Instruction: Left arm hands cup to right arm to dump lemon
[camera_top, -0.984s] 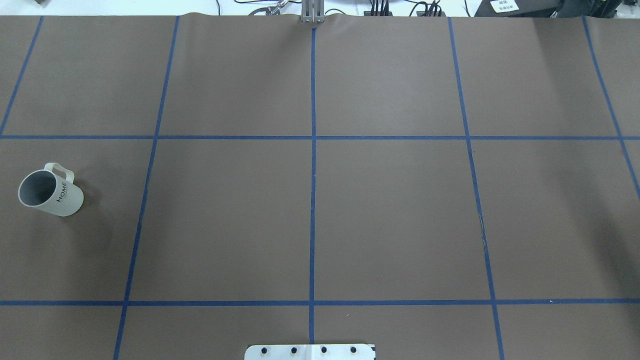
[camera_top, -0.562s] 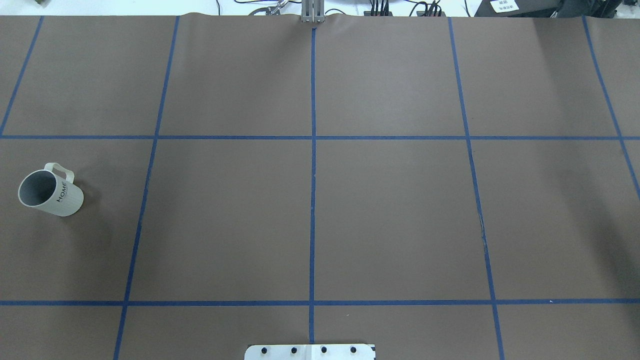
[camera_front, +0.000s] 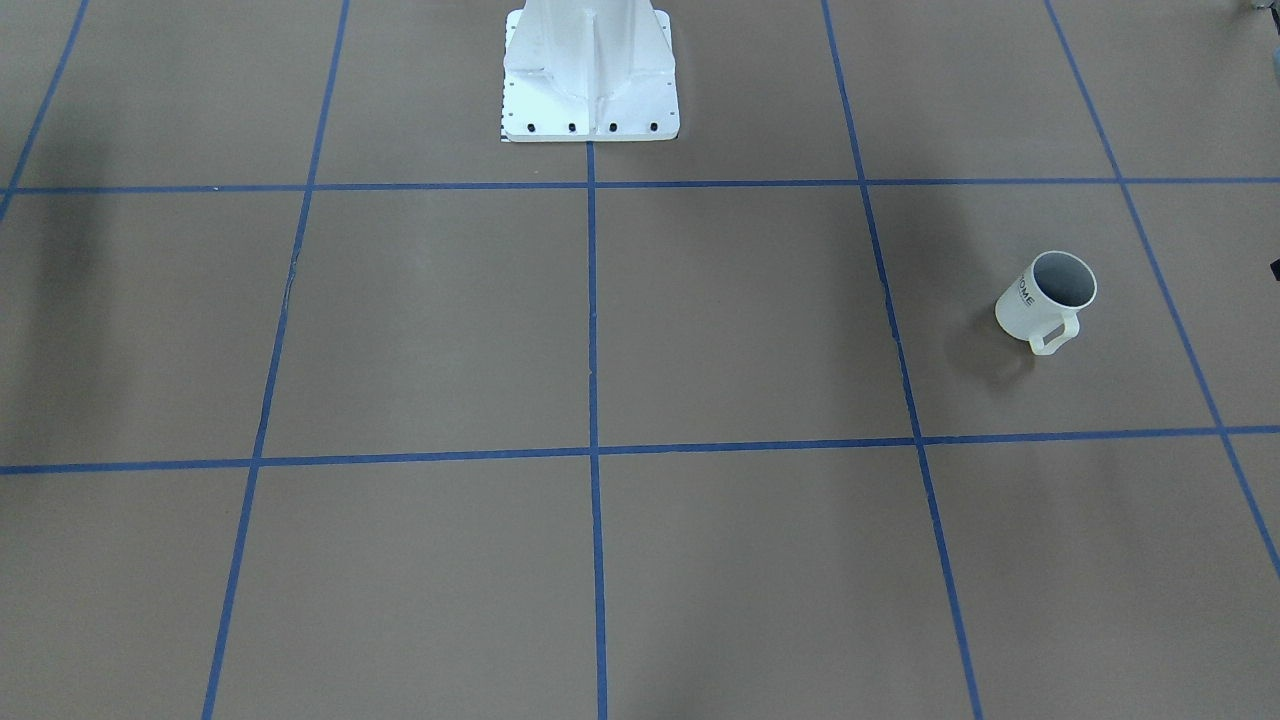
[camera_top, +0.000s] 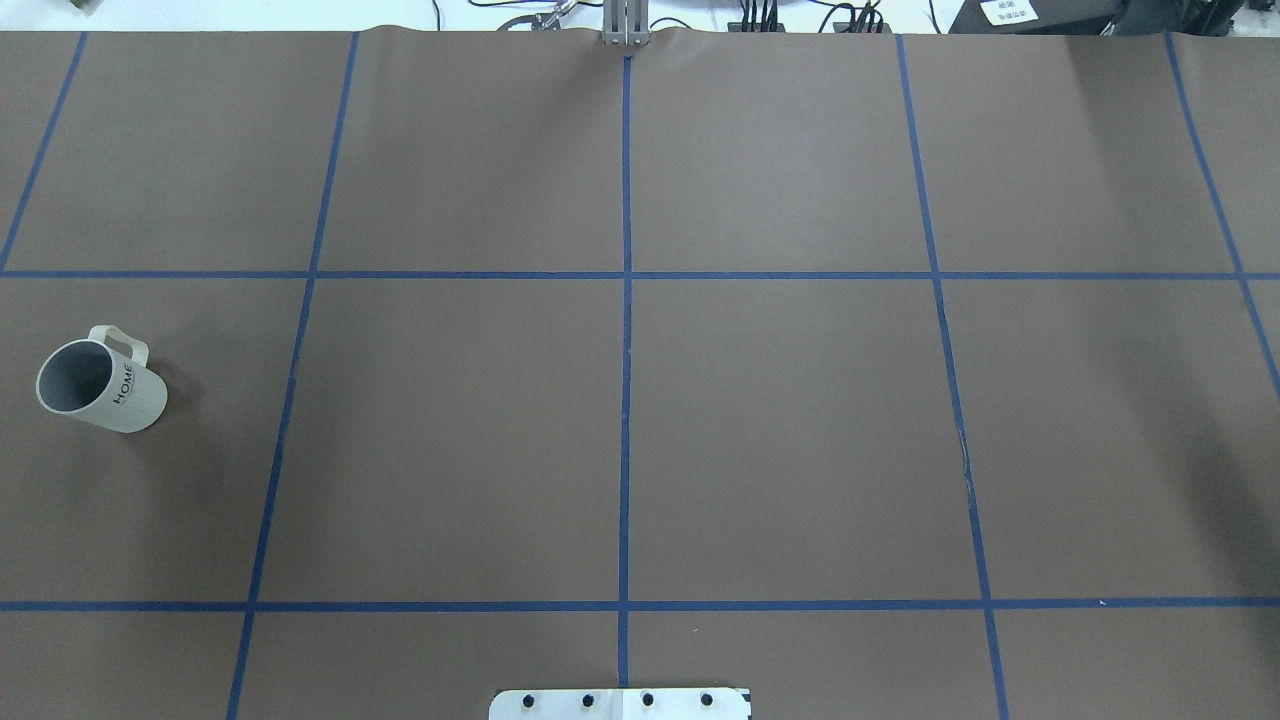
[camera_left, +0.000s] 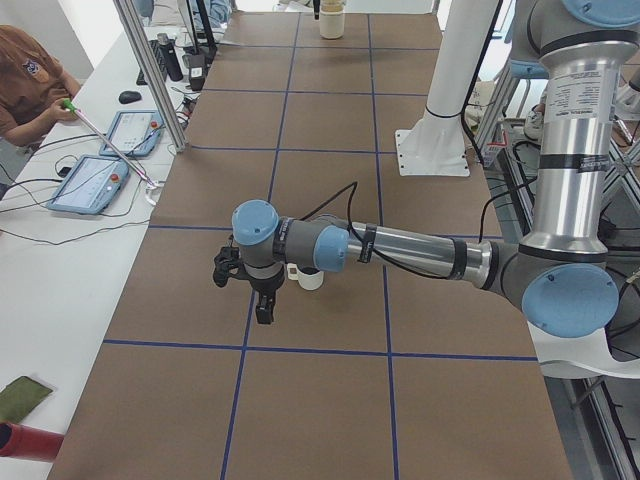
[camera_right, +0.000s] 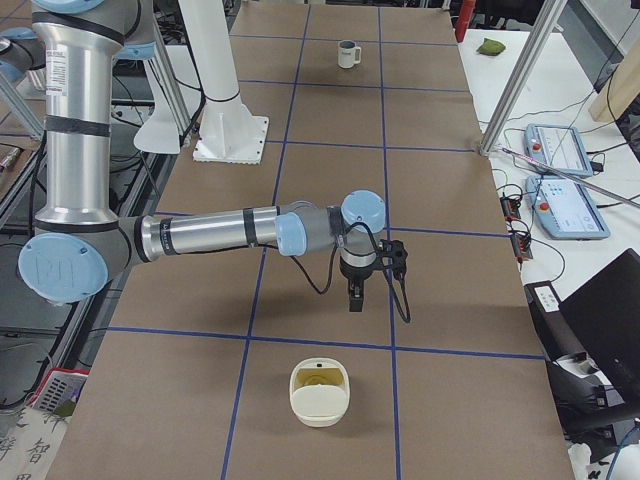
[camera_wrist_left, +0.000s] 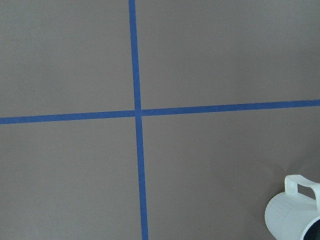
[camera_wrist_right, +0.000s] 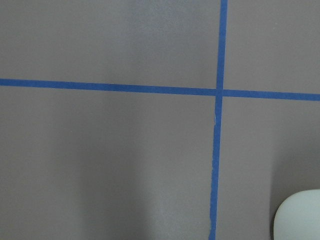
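The cup (camera_top: 100, 385) stands upright at the table's left side, handle to the far side, "HOME" on its wall; its grey inside shows no lemon. It also shows in the front view (camera_front: 1045, 298), the left wrist view (camera_wrist_left: 294, 214) and far off in the right side view (camera_right: 347, 54). The left arm's gripper (camera_left: 262, 308) hangs over the table just beside the cup (camera_left: 309, 278), apart from it; I cannot tell whether it is open. The right arm's gripper (camera_right: 354, 298) hangs over the table's right part; I cannot tell its state either. The lemon is not in view as such.
An off-white squarish container (camera_right: 320, 392), yellowish inside, stands near the table's right end; its edge shows in the right wrist view (camera_wrist_right: 300, 217). The white pedestal base (camera_front: 590, 70) stands at the robot's side. A person (camera_left: 25, 85) and tablets sit beyond the far table edge.
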